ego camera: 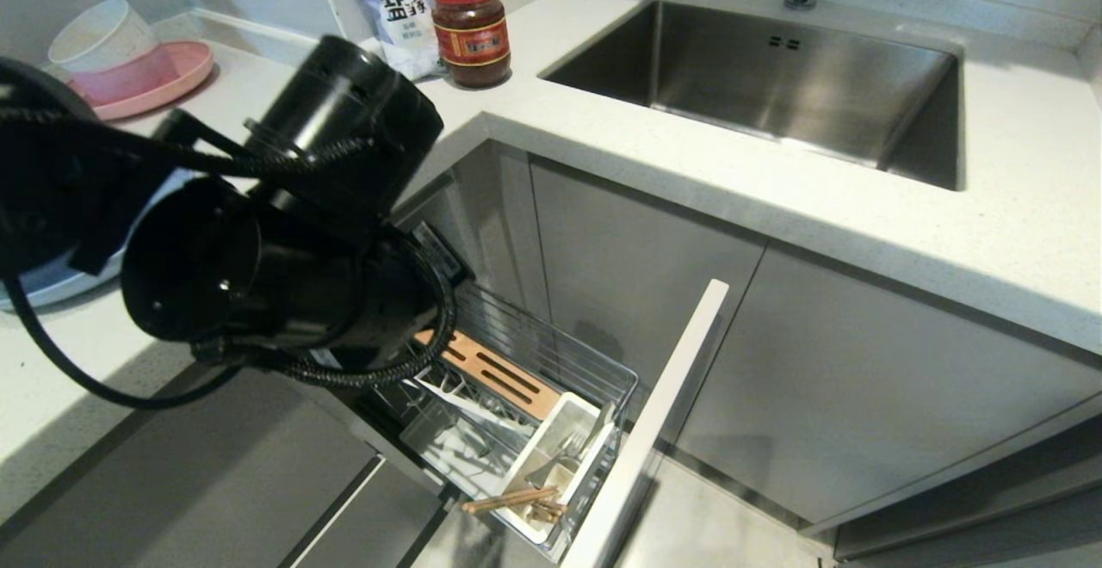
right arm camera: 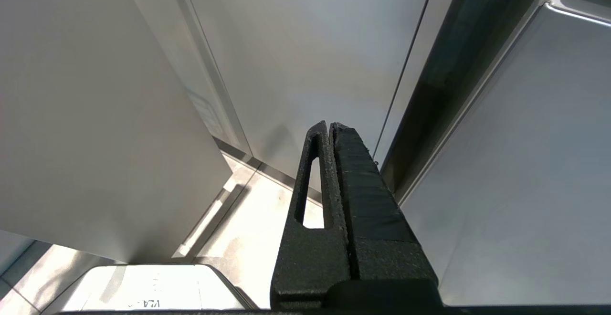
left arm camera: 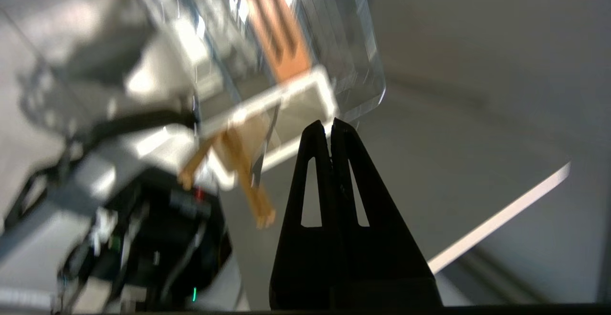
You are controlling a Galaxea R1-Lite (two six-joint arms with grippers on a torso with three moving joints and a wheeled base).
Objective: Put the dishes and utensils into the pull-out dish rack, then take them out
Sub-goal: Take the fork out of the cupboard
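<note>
The pull-out dish rack point(ego camera: 551, 353) stands drawn out below the counter, its grey front panel point(ego camera: 654, 430) to the right. Its white caddy point(ego camera: 560, 430) holds the wooden chopsticks point(ego camera: 512, 499) and a silver fork point(ego camera: 568, 447), all leaning outward. My left arm fills the left of the head view, above the rack. In the left wrist view my left gripper point(left arm camera: 329, 124) is shut on nothing, hanging near the caddy point(left arm camera: 305, 86) and chopsticks point(left arm camera: 248, 176). A light-blue plate edge point(ego camera: 43, 284) shows on the counter under that arm. The bowl is hidden. My right gripper point(right arm camera: 329, 126) is shut and parked by cabinet doors.
On the counter at the back left stand a pink plate with stacked bowls point(ego camera: 146, 77), a salt bag point(ego camera: 396, 9) and a red-lidded jar point(ego camera: 469, 30). The steel sink point(ego camera: 775, 77) lies at the back right. A wooden slotted strip point(ego camera: 495, 370) runs along the rack.
</note>
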